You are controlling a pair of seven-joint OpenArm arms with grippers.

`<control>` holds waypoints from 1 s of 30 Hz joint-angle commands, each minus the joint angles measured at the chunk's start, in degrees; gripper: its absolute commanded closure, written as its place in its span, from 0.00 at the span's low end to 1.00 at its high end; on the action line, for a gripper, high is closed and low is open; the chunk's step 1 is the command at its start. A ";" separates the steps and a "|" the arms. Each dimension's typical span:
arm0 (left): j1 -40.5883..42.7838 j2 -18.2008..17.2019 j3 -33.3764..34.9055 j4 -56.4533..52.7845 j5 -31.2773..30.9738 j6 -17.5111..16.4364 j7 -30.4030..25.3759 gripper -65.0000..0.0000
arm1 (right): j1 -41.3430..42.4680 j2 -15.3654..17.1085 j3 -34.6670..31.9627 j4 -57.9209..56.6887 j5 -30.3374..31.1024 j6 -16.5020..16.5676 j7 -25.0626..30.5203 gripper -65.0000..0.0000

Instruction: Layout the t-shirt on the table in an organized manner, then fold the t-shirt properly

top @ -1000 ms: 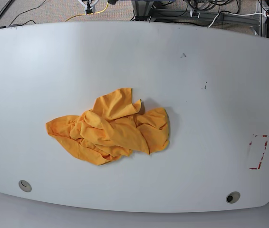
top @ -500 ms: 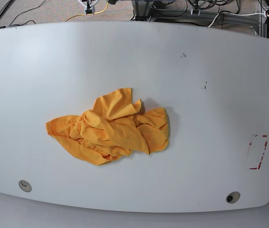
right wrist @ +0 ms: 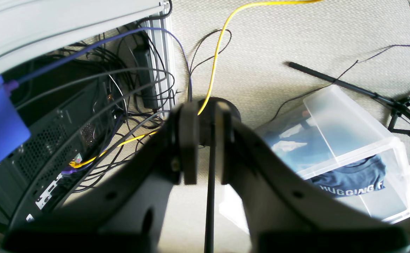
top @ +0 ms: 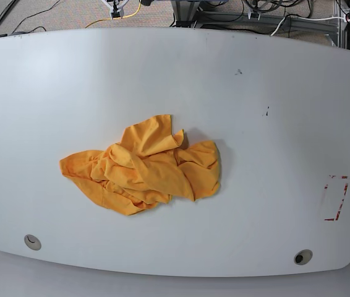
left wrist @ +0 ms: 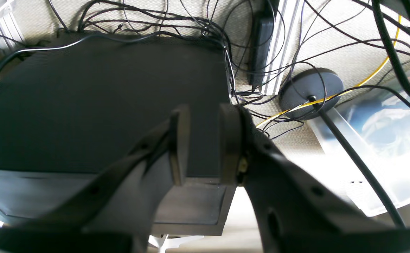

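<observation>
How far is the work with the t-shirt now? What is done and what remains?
Nothing looks done. The t-shirt lies crumpled in a heap on the table, not spread out. Nothing is in hand: the left gripper and right gripper hold nothing and point at floor cables, away from the table. Both the laying out and the whole fold remain.

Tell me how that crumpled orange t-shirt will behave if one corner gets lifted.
The t-shirt lies bunched in soft overlapping folds, so it will probably drape and hang limp rather than hold shape. It looks thin, likely light. On the smooth white table, the rest may slide and drag along.
</observation>
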 commanded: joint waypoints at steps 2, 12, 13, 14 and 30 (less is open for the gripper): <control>0.22 -0.34 0.08 0.19 -0.02 0.00 0.20 0.80 | -0.28 0.24 0.18 0.30 0.09 0.08 0.08 0.87; 0.32 -0.26 0.15 0.57 -0.23 -0.03 0.33 0.80 | -0.35 0.27 0.31 0.37 0.00 0.05 0.15 0.87; 0.36 -0.27 0.16 0.68 -0.25 -0.04 0.29 0.80 | -0.40 0.26 0.30 0.39 0.01 0.02 0.16 0.87; 0.40 -0.29 0.17 0.79 -0.28 -0.05 0.25 0.80 | -0.46 0.26 0.28 0.42 0.01 0.00 0.17 0.87; 0.81 -0.74 0.22 1.09 -0.05 -0.01 -0.24 0.80 | -0.66 0.36 0.42 0.90 -0.06 -0.24 -0.15 0.87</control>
